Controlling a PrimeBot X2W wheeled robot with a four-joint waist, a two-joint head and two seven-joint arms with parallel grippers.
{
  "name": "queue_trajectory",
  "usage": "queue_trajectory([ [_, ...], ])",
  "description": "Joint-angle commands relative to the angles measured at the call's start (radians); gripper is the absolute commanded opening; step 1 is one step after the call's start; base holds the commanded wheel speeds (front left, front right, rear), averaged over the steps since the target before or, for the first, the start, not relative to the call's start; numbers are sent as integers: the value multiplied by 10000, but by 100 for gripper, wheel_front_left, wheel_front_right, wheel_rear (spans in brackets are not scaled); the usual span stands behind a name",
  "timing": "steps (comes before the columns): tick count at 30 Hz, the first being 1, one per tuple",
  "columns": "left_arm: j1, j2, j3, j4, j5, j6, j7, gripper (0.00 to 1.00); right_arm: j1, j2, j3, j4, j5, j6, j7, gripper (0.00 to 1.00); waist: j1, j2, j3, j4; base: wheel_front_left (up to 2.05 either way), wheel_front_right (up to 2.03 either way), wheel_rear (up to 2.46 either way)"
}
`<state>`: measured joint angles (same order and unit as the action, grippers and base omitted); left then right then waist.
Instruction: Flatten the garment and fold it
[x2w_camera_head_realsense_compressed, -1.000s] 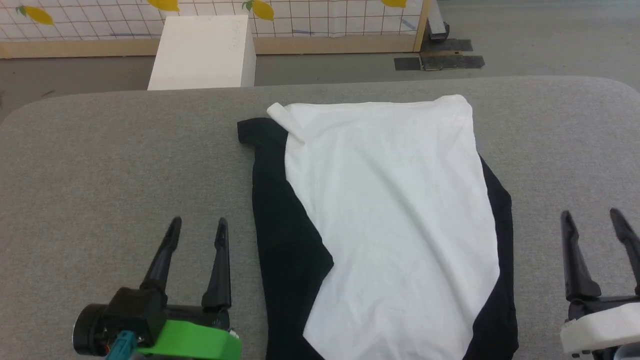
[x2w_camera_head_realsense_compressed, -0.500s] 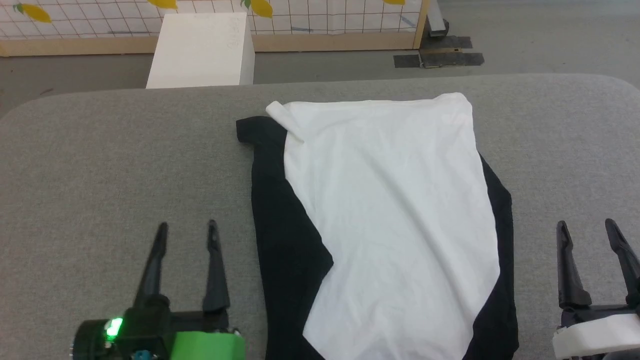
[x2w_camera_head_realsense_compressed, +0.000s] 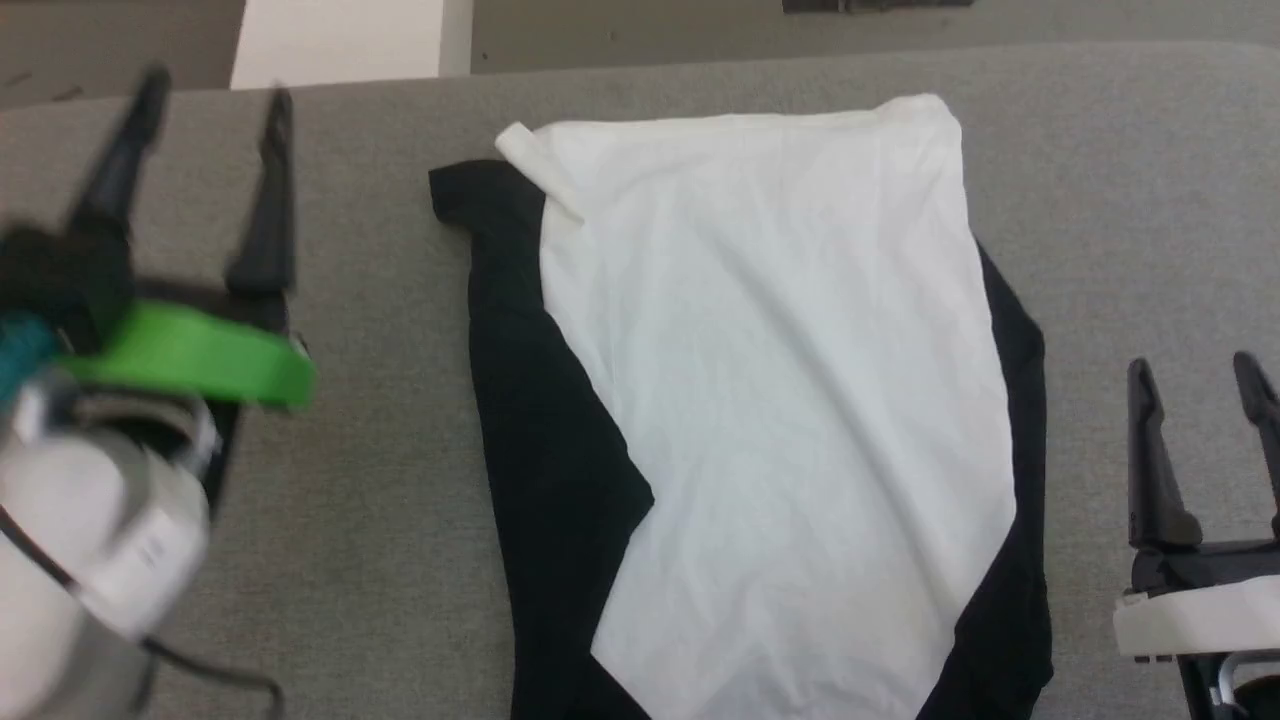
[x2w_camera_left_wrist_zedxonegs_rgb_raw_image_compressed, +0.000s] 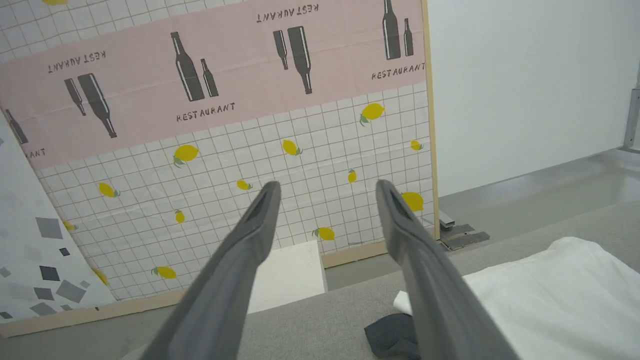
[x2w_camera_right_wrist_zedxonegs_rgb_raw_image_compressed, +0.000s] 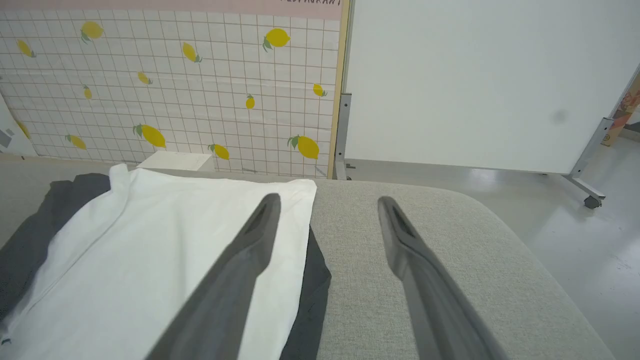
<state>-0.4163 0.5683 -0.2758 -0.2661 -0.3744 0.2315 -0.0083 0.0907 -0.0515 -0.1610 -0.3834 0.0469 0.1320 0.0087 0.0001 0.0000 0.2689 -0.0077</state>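
Observation:
The garment (x2w_camera_head_realsense_compressed: 760, 400) lies spread on the grey table, white body up, with black sleeves showing along its left (x2w_camera_head_realsense_compressed: 530, 430) and right edges; its near end runs off the bottom of the head view. My left gripper (x2w_camera_head_realsense_compressed: 215, 95) is raised over the table's far left, left of the garment, open and empty. In the left wrist view the left gripper (x2w_camera_left_wrist_zedxonegs_rgb_raw_image_compressed: 327, 185) points at the back wall, with the garment (x2w_camera_left_wrist_zedxonegs_rgb_raw_image_compressed: 550, 295) low on the right. My right gripper (x2w_camera_head_realsense_compressed: 1195, 370) hovers open to the right of the garment. In the right wrist view that gripper (x2w_camera_right_wrist_zedxonegs_rgb_raw_image_compressed: 328, 200) is over the garment's (x2w_camera_right_wrist_zedxonegs_rgb_raw_image_compressed: 150, 250) right edge.
The grey padded table (x2w_camera_head_realsense_compressed: 300, 500) has bare cloth on both sides of the garment. A white box (x2w_camera_head_realsense_compressed: 340, 40) stands on the floor behind the far edge. A tiled lemon-print wall (x2w_camera_left_wrist_zedxonegs_rgb_raw_image_compressed: 250, 165) and a white panel (x2w_camera_right_wrist_zedxonegs_rgb_raw_image_compressed: 475, 85) stand further back.
The head camera has tilted down, shifting the whole picture up. My left gripper has lifted and travelled forward to the table's far left. The right gripper has hardly moved; the garment lies as before.

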Motion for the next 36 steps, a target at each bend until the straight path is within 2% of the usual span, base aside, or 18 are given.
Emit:
queue_trajectory([
  [1, -926, 290, 48, 276, -258, -421, 463, 100, -293, 12, 30, -173, 22, -13, 6, 100, -1, 0, 1234, -142, 0, 0, 0],
  [5, -3019, 523, -47, 1369, -866, -1345, 1677, 100, -752, 12, 103, -413, -140, -13, -32, 100, -1, 0, 2156, -170, 0, 0, 0],
  [10, -4527, 247, -482, 2935, -1567, -1995, 3177, 100, -1272, 12, 278, -303, -233, -13, -140, 100, -1, 0, 2910, -214, 0, 0, 0],
  [13, -5032, 291, -901, 3674, -1689, -2422, 4044, 100, -1523, 12, 392, -180, -225, -13, -218, 100, -1, 0, 3233, -298, 0, 0, 0],
  [17, -5314, 332, -1202, 4276, -1916, -2693, 4967, 100, -1720, 12, 420, -78, -244, -13, -269, 100, -1, 0, 3581, -400, 0, 0, 0],
  [23, -5233, 268, -1079, 4546, -2634, -2580, 5909, 100, -1883, 12, 384, 52, -230, -13, -331, 100, -1, 0, 3903, -497, 0, 0, 0],
  [33, -4764, 52, -694, 4207, -3771, -1951, 7049, 98, -2029, 12, 446, 207, -213, -13, -324, 100, -1, 0, 4190, -588, 0, 0, 0],
  [34, -4720, 80, -704, 4156, -3807, -1921, 7155, 84, -2042, 12, 450, 210, -210, -13, -320, 100, -1, 0, 4220, -602, 0, 0, 0],
  [35, -4674, 124, -724, 4099, -3832, -1911, 7257, 29, -2060, 12, 457, 210, -207, -13, -317, 100, -1, 0, 4259, -621, 0, 0, 0],
  [36, -4622, 167, -761, 4041, -3867, -1951, 7350, 0, -2075, 12, 463, 213, -205, -13, -313, 100, -1, 0, 4288, -642, 0, 0, 0],
])
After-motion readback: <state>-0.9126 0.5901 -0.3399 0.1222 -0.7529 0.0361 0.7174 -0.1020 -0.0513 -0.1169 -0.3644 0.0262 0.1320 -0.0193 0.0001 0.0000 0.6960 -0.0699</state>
